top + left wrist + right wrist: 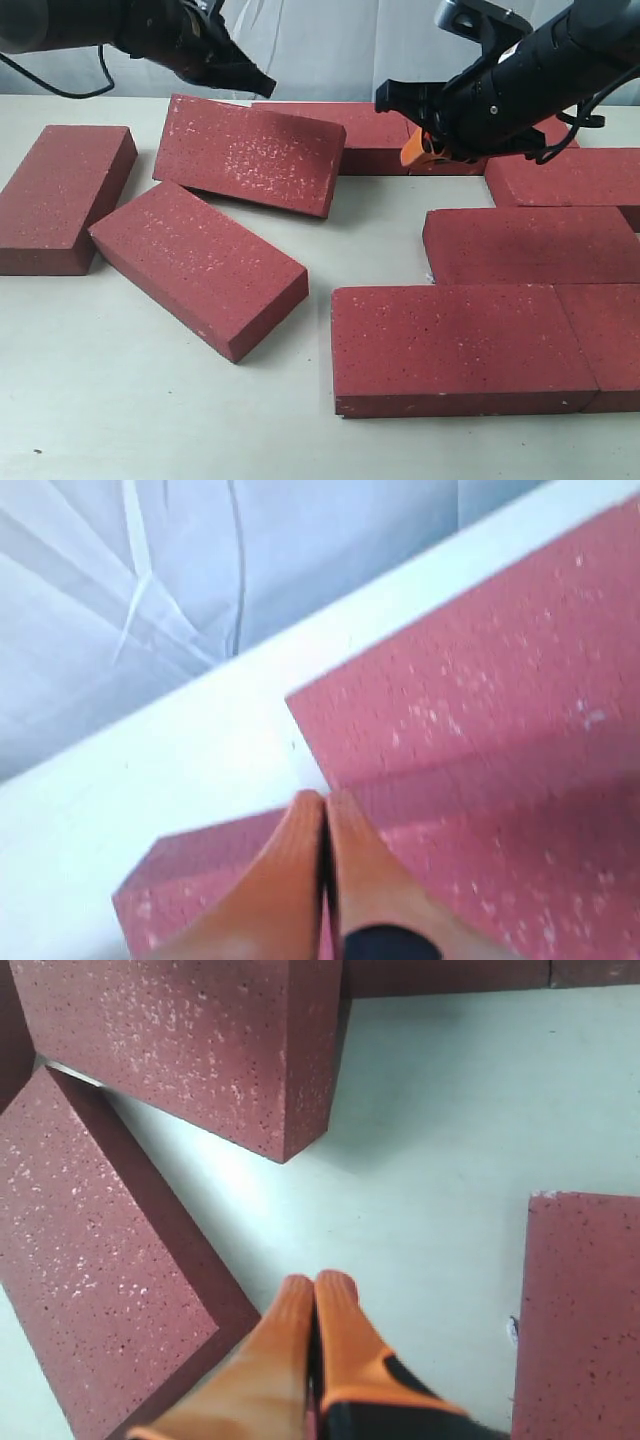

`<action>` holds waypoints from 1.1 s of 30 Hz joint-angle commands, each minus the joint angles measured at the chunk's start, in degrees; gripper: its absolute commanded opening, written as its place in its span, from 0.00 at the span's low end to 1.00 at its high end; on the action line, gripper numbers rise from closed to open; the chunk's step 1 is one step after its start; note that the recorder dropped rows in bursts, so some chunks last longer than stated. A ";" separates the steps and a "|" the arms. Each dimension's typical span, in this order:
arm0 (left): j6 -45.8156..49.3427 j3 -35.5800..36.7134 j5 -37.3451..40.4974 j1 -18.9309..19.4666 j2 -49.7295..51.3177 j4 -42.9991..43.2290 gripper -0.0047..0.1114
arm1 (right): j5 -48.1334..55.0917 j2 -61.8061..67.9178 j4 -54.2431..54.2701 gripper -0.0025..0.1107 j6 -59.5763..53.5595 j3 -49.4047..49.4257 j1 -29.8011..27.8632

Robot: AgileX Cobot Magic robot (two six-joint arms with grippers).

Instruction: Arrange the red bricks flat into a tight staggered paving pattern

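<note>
Several red bricks lie on the pale table. One brick [250, 150] sits askew at the back centre, its near corner meeting a diagonal brick [195, 265]. My left gripper [262, 84] is shut and empty at that askew brick's far edge; in the left wrist view its orange fingers [300, 880] are pressed together over that edge. My right gripper [412, 152] is shut and empty, hovering over bare table between the askew brick [190, 1040] and a right-hand brick [585, 1310]. Front right, two bricks [460, 345] [610, 340] lie flush end to end.
Another brick [60, 195] lies at the far left. A back brick [370, 130] runs along the far side behind my right arm. Two more bricks [570, 175] [530, 245] lie staggered on the right. A pale curtain [150, 600] hangs beyond the table's far edge.
</note>
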 commanded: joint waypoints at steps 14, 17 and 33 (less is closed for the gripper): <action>-1.07 -1.69 10.06 3.91 7.60 1.52 0.04 | 0.58 2.83 2.19 0.02 -0.28 -0.31 0.13; -1.07 -1.69 14.33 4.04 7.60 1.63 0.04 | 0.58 2.83 2.19 0.02 -0.28 -0.31 0.13; -6.58 -1.84 12.69 11.99 2.66 4.18 0.04 | 0.72 2.83 2.30 0.02 -0.28 -0.31 0.13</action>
